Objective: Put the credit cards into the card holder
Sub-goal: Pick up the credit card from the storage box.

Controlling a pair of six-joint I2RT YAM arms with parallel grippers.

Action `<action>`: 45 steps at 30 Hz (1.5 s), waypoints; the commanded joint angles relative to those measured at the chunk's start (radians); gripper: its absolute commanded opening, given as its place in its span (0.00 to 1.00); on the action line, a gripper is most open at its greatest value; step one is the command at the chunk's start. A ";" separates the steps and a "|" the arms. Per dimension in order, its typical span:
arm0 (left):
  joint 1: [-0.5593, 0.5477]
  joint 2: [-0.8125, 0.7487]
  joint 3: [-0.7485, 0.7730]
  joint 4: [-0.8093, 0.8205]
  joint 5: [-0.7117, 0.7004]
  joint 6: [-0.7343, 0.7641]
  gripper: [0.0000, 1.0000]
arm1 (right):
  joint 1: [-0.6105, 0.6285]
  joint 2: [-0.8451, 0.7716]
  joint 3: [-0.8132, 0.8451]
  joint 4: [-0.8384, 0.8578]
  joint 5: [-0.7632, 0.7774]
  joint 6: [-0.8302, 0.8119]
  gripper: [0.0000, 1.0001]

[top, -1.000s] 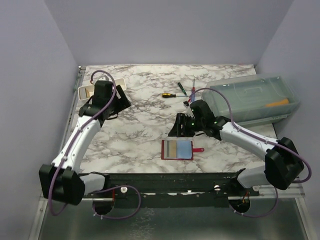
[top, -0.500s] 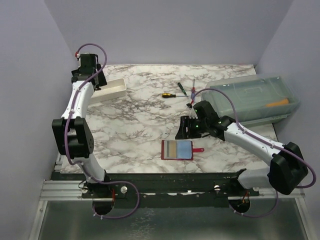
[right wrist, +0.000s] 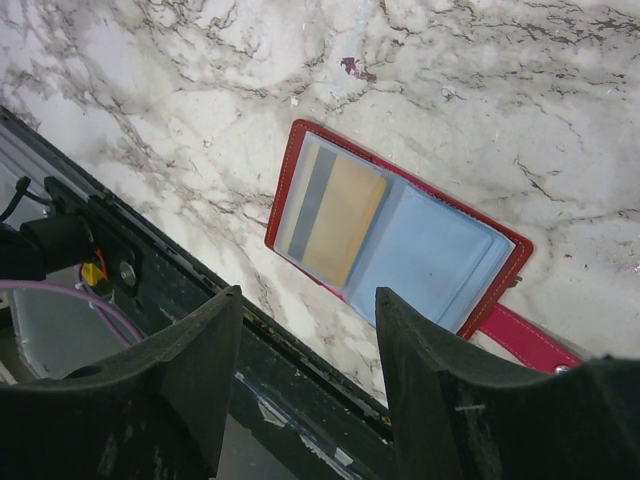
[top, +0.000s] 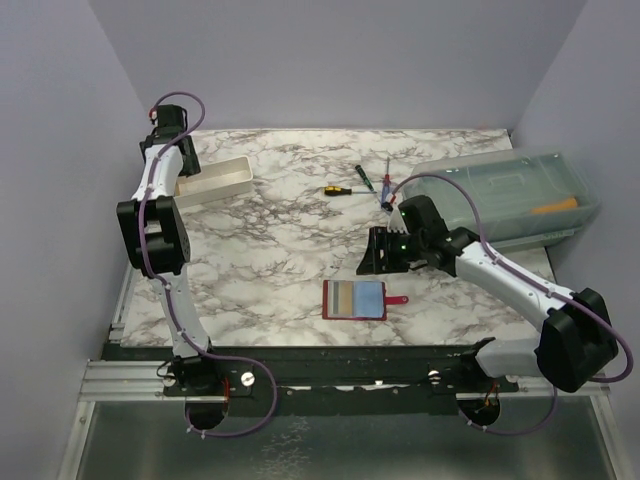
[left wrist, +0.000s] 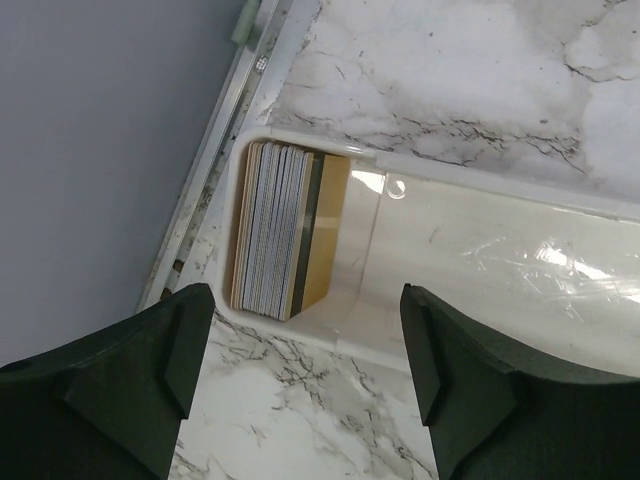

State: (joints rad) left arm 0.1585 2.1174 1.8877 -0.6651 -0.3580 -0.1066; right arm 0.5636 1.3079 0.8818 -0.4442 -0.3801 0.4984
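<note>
The dark-red card holder [top: 355, 299] lies open near the table's front edge. In the right wrist view [right wrist: 296, 165] its left pocket holds a tan card [right wrist: 345, 222] and its right half shows a blue card face [right wrist: 430, 262]. My right gripper [top: 372, 259] is open and empty, above and just behind the holder; it also shows in the right wrist view [right wrist: 310, 350]. My left gripper [top: 166, 128] is over the far-left corner. In the left wrist view it is open and empty [left wrist: 305, 400], above the end of the white tray [left wrist: 480, 250] that holds a stack of cards [left wrist: 280, 230].
The white tray [top: 215, 181] stands at the back left, against the table's left rail. A clear plastic box [top: 510, 195] stands at the right. Small screwdrivers [top: 345, 186] lie at the back middle. The black front rail [right wrist: 120, 250] runs just past the holder.
My left arm has swung from over the left part of the table back and down to the far-left corner above the tray. My right gripper has drawn back slightly to the right.
</note>
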 commanded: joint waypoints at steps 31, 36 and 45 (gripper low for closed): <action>0.045 0.178 0.146 -0.123 -0.203 0.008 0.63 | -0.022 -0.042 0.029 -0.010 -0.063 0.017 0.59; 0.046 0.158 0.146 -0.123 -0.200 0.008 0.56 | -0.022 -0.044 0.028 -0.010 -0.063 0.017 0.59; 0.045 0.129 0.150 -0.125 -0.173 0.006 0.46 | -0.021 -0.051 0.016 -0.003 -0.067 0.024 0.58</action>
State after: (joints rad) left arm 0.1905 2.3077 2.0068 -0.7727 -0.5087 -0.1043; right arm 0.5476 1.2816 0.8986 -0.4564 -0.4210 0.5087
